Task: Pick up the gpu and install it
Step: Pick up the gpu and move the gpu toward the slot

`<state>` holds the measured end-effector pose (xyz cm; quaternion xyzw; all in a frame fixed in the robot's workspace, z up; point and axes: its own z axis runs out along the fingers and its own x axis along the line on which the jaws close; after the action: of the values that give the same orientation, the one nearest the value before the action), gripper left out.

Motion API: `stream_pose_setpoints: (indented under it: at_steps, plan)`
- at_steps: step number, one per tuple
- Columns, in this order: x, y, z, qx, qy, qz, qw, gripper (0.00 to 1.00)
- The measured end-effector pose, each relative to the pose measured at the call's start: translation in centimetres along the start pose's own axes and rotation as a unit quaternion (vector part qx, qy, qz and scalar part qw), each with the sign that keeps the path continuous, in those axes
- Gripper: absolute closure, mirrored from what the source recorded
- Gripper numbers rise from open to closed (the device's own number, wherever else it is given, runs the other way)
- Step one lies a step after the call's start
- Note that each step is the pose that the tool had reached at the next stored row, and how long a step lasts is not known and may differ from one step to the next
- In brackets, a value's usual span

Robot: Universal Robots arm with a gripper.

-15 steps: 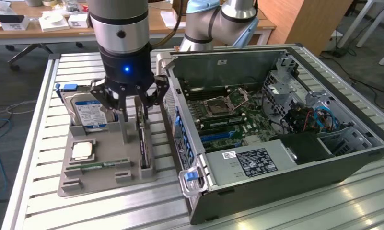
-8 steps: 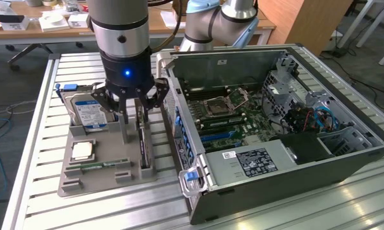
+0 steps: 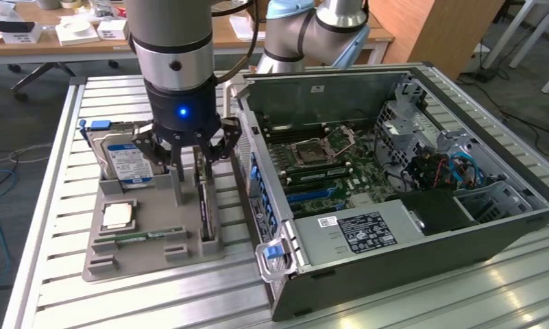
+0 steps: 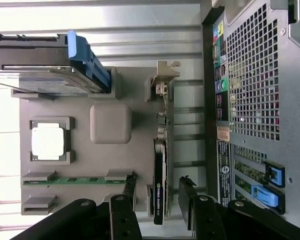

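Over the gray holder [image 3: 132,264], my gripper [image 3: 190,161] hangs spread wide, a finger either side of the gpu [image 3: 203,209] standing edge-on in its slot. My fingers [image 3: 221,147] hide its far end in the exterior view.

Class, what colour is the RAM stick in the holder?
The RAM stick is green; clearest in wrist view.

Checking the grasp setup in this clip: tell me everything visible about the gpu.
The gpu is a thin black card with a silver metal bracket at one end. It stands on edge in a slot of the grey holder, beside the computer case. The open pincer straddles it with a gap on each side, not touching.
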<state>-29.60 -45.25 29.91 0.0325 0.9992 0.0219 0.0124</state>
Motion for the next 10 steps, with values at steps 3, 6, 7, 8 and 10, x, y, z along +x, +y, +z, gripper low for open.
stream_pose_setpoints:
  at_steps: [3,6,7,8,10]
  plan:
    - [0.01,-0.02,0.49,0.0000,0.0000,0.000,1.0000,0.53]
    - [0.02,-0.04,0.83,0.0000,0.0000,0.000,1.0000,0.53]
    - [0.02,-0.04,0.87,0.0001,0.0001,0.000,1.0000,0.53]
    - [0.03,-0.04,0.87,0.0001,0.0001,0.000,1.0000,0.53]
    - [0.02,-0.04,0.89,0.0001,0.0001,0.000,1.0000,0.53]
